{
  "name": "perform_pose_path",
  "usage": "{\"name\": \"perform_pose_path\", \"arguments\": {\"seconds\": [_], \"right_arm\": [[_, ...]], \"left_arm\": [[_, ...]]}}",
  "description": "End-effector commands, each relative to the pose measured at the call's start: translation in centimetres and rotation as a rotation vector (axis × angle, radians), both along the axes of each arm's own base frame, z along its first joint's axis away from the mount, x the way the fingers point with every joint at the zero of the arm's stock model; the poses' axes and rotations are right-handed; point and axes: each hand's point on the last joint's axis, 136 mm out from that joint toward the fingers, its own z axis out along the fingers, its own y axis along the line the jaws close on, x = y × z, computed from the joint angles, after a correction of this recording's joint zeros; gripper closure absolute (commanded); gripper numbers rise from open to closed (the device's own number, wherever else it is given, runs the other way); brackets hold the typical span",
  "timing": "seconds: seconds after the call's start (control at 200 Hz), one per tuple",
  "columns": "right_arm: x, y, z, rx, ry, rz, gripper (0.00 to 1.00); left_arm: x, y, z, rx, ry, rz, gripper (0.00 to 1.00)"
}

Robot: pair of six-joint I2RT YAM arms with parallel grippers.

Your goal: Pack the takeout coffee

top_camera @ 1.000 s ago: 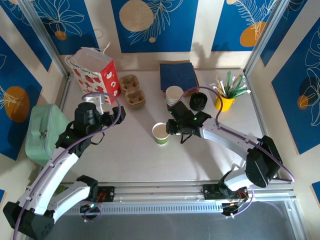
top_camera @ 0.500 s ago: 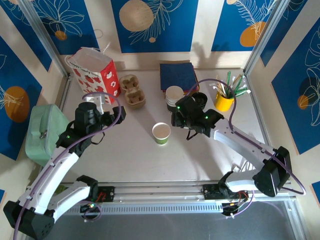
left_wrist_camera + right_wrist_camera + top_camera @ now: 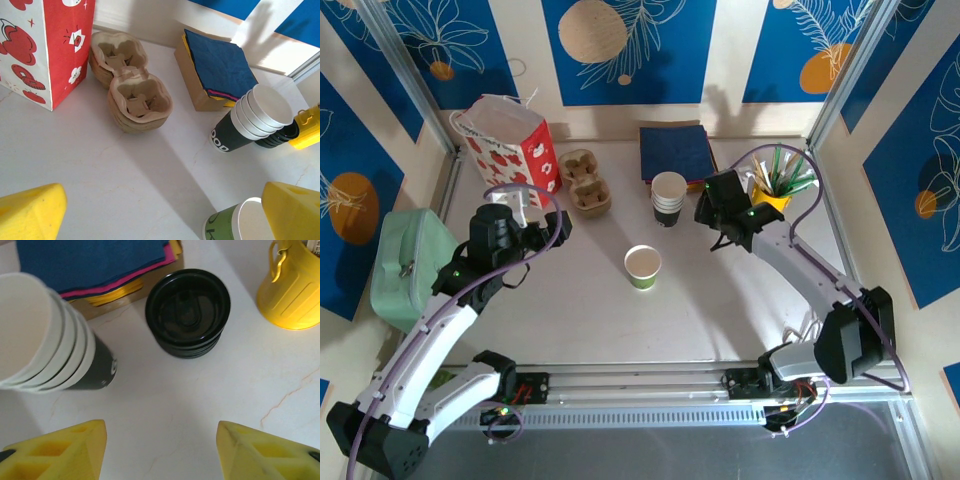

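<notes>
On the table [image 3: 580, 310], from near edge to far edge, we record the following. First, the left gripper [image 3: 558, 224], over the left half: its yellow fingers [image 3: 31, 212] are spread wide with nothing between them. Next, the takeout coffee [image 3: 642, 267], a small paper cup with a lime-green side and an open top, pale inside. It stands upright near the middle of the table, apart from both grippers. Next, the right gripper [image 3: 712, 203], over the far right part of the table, with its fingers likewise wide apart and empty. Just ahead of them sits a stack of black lids [image 3: 187, 310]. Beside the lids on the left we note a stack of white cups [image 3: 668, 195], upright, the outermost with a black side. Towards the right edge stands a yellow mug [image 3: 770, 207] holding green and white sticks [image 3: 782, 170]. Left of the cups we count one pile of pulp cup carriers [image 3: 140, 97], each with two joined wells. At the far edge lie blue napkins [image 3: 677, 152] on a brown box [image 3: 197, 87]. In the far left corner stands a red and white paper bag [image 3: 510, 140]. Beside the left edge we enter a pale green case [image 3: 410, 265].
</notes>
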Motion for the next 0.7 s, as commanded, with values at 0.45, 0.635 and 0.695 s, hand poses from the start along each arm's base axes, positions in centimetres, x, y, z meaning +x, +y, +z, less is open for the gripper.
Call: {"name": "perform_pose_path", "arguments": {"seconds": [0.45,0.635,0.695], "right_arm": [[6.4,-3.6,-3.8,-0.06,0.018,-0.171,0.37],[7.3,-4.2,-5.0,-0.031,0.048,-0.201,0.37],[7.5,-4.2,-5.4,-0.024,0.056,-0.203,0.37]], "left_arm": [[-0.6,0.0,0.8,-0.005,-0.025,-0.009,0.01],[-1.0,0.5,0.7,0.012,-0.027,0.0,0.01],[-1.0,0.5,0.7,0.017,-0.029,0.0,0.01]]}}
